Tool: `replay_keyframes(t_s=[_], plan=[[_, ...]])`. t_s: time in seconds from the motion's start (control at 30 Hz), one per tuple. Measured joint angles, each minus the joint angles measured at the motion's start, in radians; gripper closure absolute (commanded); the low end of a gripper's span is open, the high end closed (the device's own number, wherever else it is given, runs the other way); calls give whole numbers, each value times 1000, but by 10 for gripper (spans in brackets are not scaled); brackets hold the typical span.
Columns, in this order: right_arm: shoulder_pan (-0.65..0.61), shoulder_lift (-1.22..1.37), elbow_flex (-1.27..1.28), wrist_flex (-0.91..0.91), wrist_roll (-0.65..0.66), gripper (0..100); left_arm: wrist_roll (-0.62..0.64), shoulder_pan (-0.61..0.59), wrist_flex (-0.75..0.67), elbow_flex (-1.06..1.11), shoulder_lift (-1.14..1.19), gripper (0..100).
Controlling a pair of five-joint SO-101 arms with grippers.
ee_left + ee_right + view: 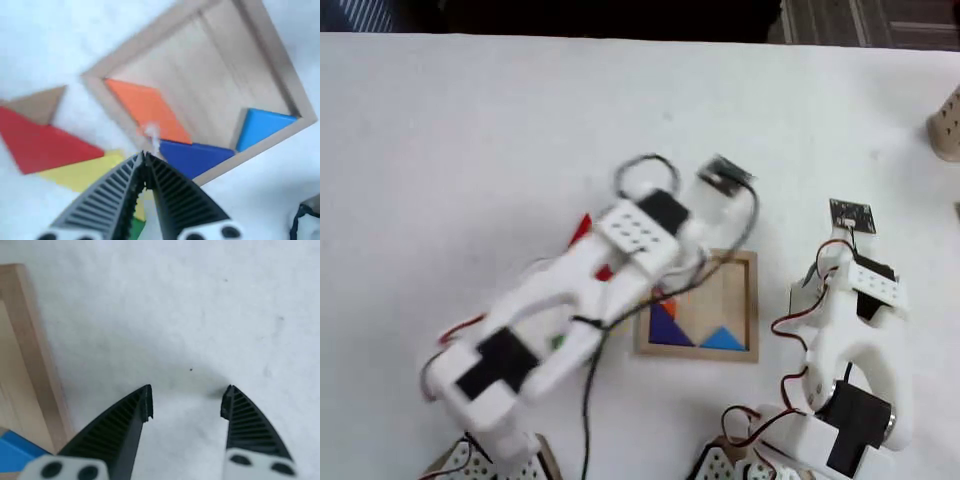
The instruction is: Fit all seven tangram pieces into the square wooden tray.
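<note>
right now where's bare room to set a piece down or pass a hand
Bare wood in the tray, bordered by the orange piece and light blue piece. Open table under the right gripper, beside the tray. Crowded at the rim by the left gripper: red piece and yellow piece lie bunched.

One tray [281, 65], three pieces [150, 110] inside, four pieces [40, 142] outside, two arms [570, 300]

Pale wood tray [286, 75], orange piece [150, 110], navy piece [195, 157], red piece [40, 142], yellow piece [80, 172]
</note>
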Motion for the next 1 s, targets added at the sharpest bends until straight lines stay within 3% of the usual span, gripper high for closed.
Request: replay_keyframes(t_s=[0.33,0.43,0.57,0.67,0.83,1.0], plan=[[0,0,0,0,0,776,-361,-189,-52,347,-344,976],[-5,0,0,0,-2,776,-399,-258,-149,508,-423,958],[-17,0,0,0,0,776,-407,-321,-284,732,-548,810],[-17,0,0,0,0,776,-407,-333,-310,855,-646,728],[-17,0,0,0,0,776,-425,-333,-307,953,-752,726],[-17,0,0,0,0,776,-611,-334,-275,1008,-760,726]])
